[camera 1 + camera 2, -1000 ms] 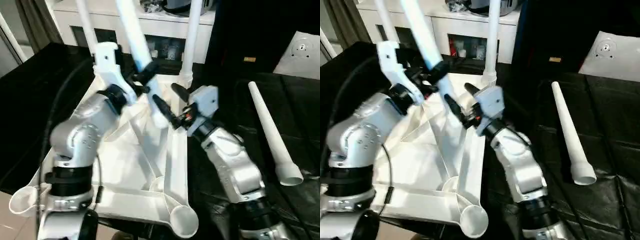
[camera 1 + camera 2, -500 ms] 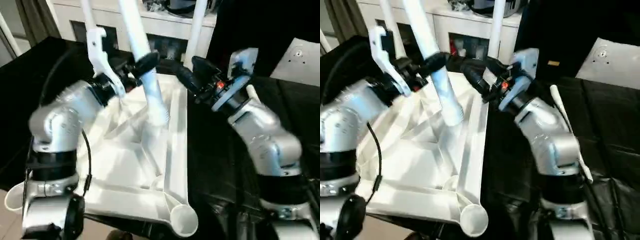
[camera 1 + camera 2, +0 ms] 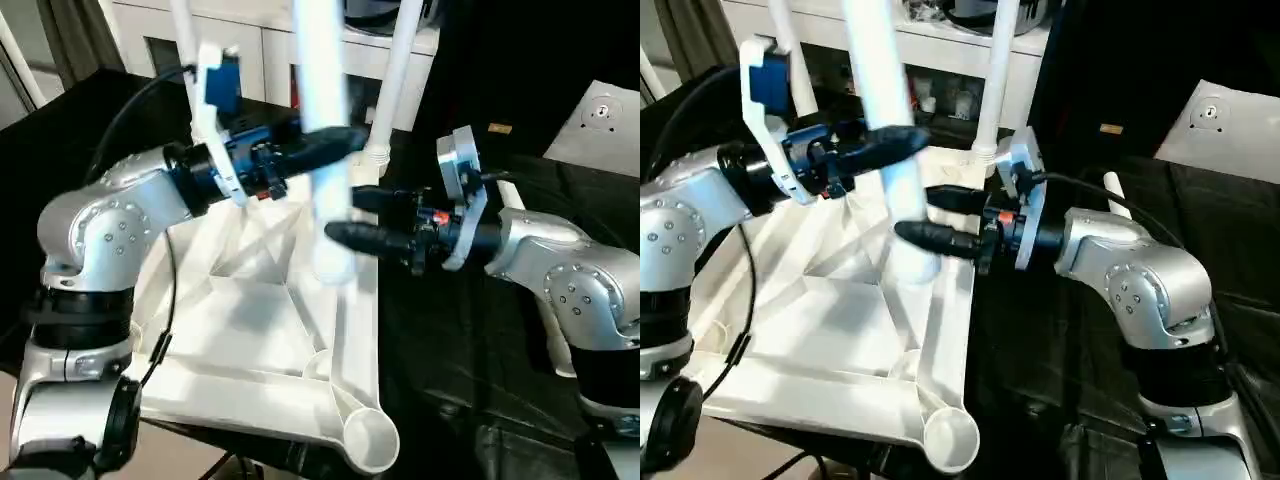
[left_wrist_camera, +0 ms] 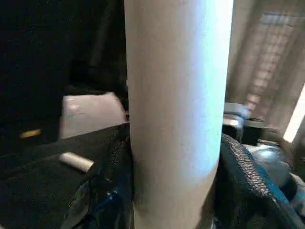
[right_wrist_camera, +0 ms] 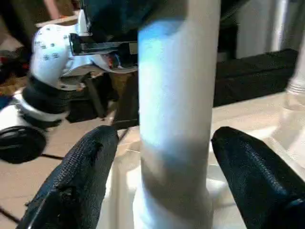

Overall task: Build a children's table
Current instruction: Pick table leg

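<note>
Left eye view: table top [image 3: 260,330] lies underside up on the black worktop [image 3: 470,400], ribs showing, round corner socket [image 3: 368,440] at the near right. Two legs stand upright in the far corners, far-left leg [image 3: 184,40] and far-right leg [image 3: 396,75]. A third leg [image 3: 325,150] is held nearly upright above the middle of the top, wide end down, seemingly just clear of the ribs. Left pincer [image 3: 322,142] reaches in from the left, pinching that leg at mid-height. Right pincer [image 3: 345,215] comes in from the right, lower down, fingers spread to either side of the leg, no contact visible. Right eye view: same layout; a fourth leg [image 3: 1110,187] lies on the worktop to the right, mostly hidden behind the right forearm; a white cabinet [image 3: 940,60] stands at the far side. Left wrist view: the held leg [image 4: 176,114] sits between the black fingers [image 4: 243,176], both pressed against it. Right wrist view: the leg [image 5: 174,119] stands between the spread fingers [image 5: 252,176], with a gap on each side.
</note>
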You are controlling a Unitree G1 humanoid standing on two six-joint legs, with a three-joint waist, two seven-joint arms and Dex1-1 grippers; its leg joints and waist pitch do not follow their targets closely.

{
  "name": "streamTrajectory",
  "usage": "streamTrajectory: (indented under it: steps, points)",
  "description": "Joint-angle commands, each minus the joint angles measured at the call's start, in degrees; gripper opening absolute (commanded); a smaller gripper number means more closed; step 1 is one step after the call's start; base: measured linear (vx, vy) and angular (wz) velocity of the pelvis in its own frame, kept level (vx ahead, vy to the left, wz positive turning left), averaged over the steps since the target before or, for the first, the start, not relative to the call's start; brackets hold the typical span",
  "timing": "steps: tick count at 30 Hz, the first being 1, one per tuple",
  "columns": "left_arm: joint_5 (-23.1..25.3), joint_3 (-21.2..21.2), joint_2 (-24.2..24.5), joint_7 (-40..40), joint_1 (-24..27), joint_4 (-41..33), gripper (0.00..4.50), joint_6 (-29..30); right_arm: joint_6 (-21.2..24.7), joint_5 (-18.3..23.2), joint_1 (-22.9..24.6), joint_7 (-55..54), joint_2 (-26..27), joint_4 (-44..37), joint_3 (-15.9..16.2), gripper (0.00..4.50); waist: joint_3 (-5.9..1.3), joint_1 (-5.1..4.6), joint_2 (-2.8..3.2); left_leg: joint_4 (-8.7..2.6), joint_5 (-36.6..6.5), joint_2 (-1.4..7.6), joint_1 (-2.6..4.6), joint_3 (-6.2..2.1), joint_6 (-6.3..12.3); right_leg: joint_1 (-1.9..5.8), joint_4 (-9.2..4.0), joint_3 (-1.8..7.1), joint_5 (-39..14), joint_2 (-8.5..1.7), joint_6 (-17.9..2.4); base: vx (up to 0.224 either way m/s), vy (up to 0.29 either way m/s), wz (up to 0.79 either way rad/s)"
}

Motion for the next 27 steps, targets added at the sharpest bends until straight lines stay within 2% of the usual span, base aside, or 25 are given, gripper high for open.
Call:
streamTrajectory:
  steps: [1, 2, 3, 7, 15, 24, 26, 27]
  points:
    - [-0.4, -1.62, 0.94, -2.35, -1.05, -1.52, 1.88, 0.31, 0.31, -0.16, -0.62, 0.99, -0.54, -0.47, 1.18, 3.19, -4.24, 0.24, -0.37, -3.65, -4.71, 0.68, 0.72, 1.11, -1.3, 3.39, -3.98, 1.53, -4.22, -3.16, -10.95, 0.0, 0.0, 0.0]
    - [-0.4, -2.15, 1.23, -3.34, -1.09, -1.71, 1.88, 0.12, -0.07, -0.52, -0.62, 1.49, -0.9, -0.39, 1.87, 3.19, -4.19, 0.25, -0.51, -3.7, -5.25, 0.67, 0.74, 1.16, -1.29, 3.34, -4.13, 1.51, -5.51, -3.13, -10.59, 0.0, 0.0, 0.0]
    - [-0.54, -2.48, 1.37, -4.11, -1.17, -1.83, 1.88, 0.08, -0.39, -0.75, -0.67, 1.76, -1.0, -0.24, 2.4, 2.94, -4.21, 0.24, -0.46, -3.71, -5.38, 0.69, 0.71, 1.16, -1.38, 3.39, -4.09, 1.53, -5.95, -3.18, -10.4, 0.0, 0.0, 0.0]
    - [-0.43, -3.38, 1.92, -5.95, -1.09, -2.7, 1.88, -0.04, -0.45, -1.2, -0.68, 1.87, -0.49, -0.25, 3.36, 2.8, -4.22, 0.22, -0.5, -3.76, -5.7, 0.81, 0.74, 1.18, -1.6, 3.22, -4.11, 1.52, -6.88, -3.29, -10.09, 0.0, 0.0, 0.0]
    - [0.55, -4.23, 2.35, -7.05, -0.97, -2.78, 1.88, -0.82, -0.08, -0.6, -0.1, 1.68, 0.46, -0.28, 3.79, 2.08, -4.35, 0.38, -0.6, -3.69, -4.57, 0.77, 0.7, 1.22, -1.34, 3.21, -3.87, 1.44, -4.62, -3.22, -10.24, 0.0, 0.0, 0.0]
    - [1.38, -3.6, 1.99, -5.41, -0.66, -2.65, 1.88, -1.52, -1.33, -1.83, 1.18, -0.44, 2.02, -0.22, 3.84, 1.93, -4.38, 0.54, -0.65, -3.71, -4.75, 0.75, 0.71, 1.23, -1.75, 3.26, -3.86, 1.45, -4.73, -3.25, -10.07, 0.0, 0.0, 0.0]
    - [0.99, -3.24, 1.78, -4.7, -0.06, -3.34, 2.58, -1.37, -1.69, -2.07, 1.97, -1.73, 2.78, -0.57, 3.57, 1.93, -4.4, 0.58, -0.59, -3.7, -4.52, 0.74, 0.67, 1.23, -1.74, 3.24, -3.82, 1.44, -4.27, -3.25, -10.09, 0.0, 0.0, 0.0]
    - [0.73, -2.92, 1.53, -4.05, 0.27, -3.5, 2.58, -1.06, -2.0, -2.34, 2.36, -2.21, 3.08, -0.77, 3.61, 1.93, -4.4, 0.57, -0.62, -3.68, -4.52, 0.74, 0.66, 1.24, -1.75, 3.25, -3.81, 1.45, -4.19, -3.25, -10.09, 0.0, 0.0, 0.0]
